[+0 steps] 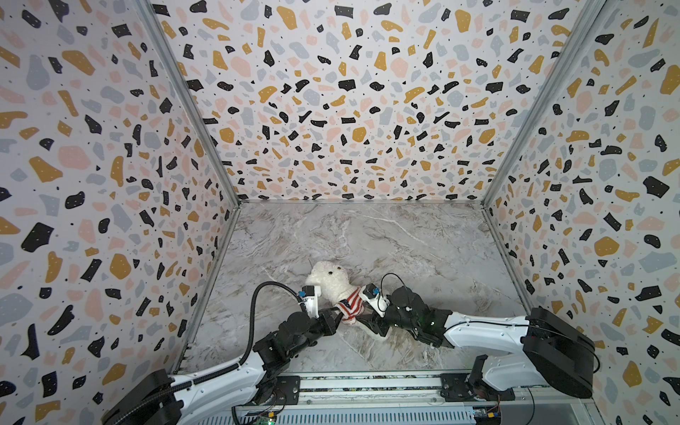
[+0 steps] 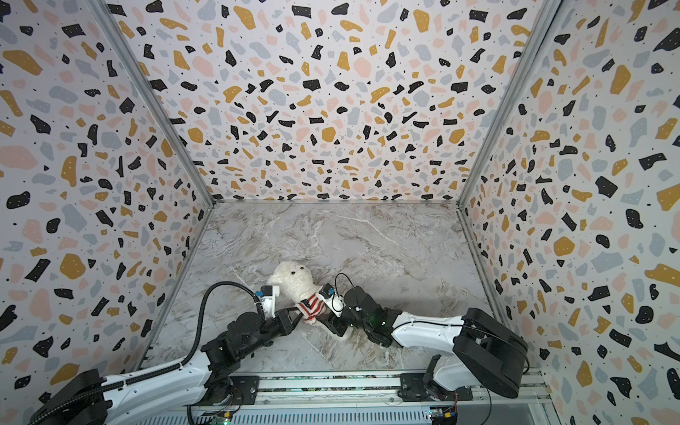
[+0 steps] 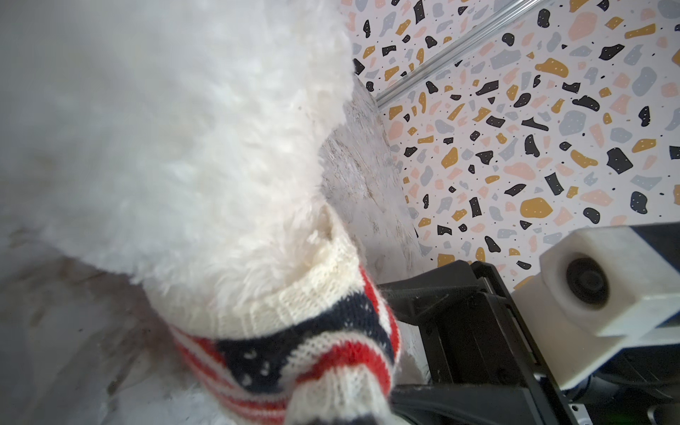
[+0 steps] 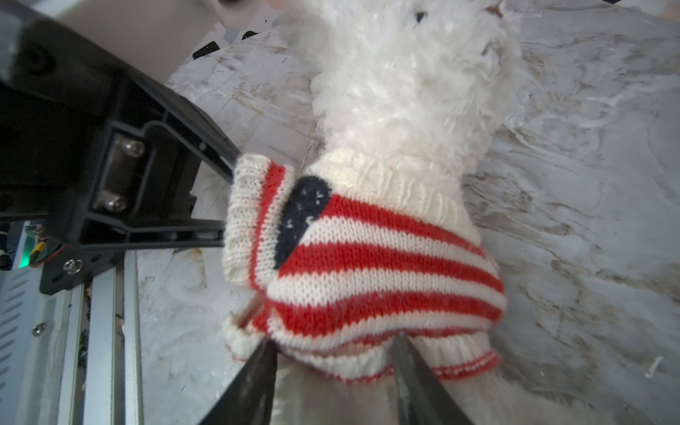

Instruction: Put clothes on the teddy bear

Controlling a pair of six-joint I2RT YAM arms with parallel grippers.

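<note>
**A:** Where did we have the teddy bear [image 1: 329, 277]?

**B:** It lay on the desk [image 1: 404, 239] in the lower middle of both top views, head toward the upper left. The striped sweater [image 1: 350, 307] was round its body, with the collar at the neck.

**A:** And the jaws?

**B:** The left jaws were pinched shut on the sleeve [image 4: 250, 220], at the left of the right wrist view. The right jaws stood partly apart, one on either side of the hem [image 4: 331, 353] at the bottom of that view. As far as we could see, they gripped nothing.

**A:** So what worried us?

**B:** Only one side was held. We judged that a pull on the sleeve would drag the light bear across the desk rather than seat the knit. We also couldn't tell whether the bear's arm was inside that sleeve. If it wasn't, tugging would only stretch the sleeve and leave the arm trapped under the sweater.

**A:** And on the right?

**B:** The parted tips sat right against loose ribbing. We thought they could snag a loop if they backed off, and hike the hem up the belly.
</note>
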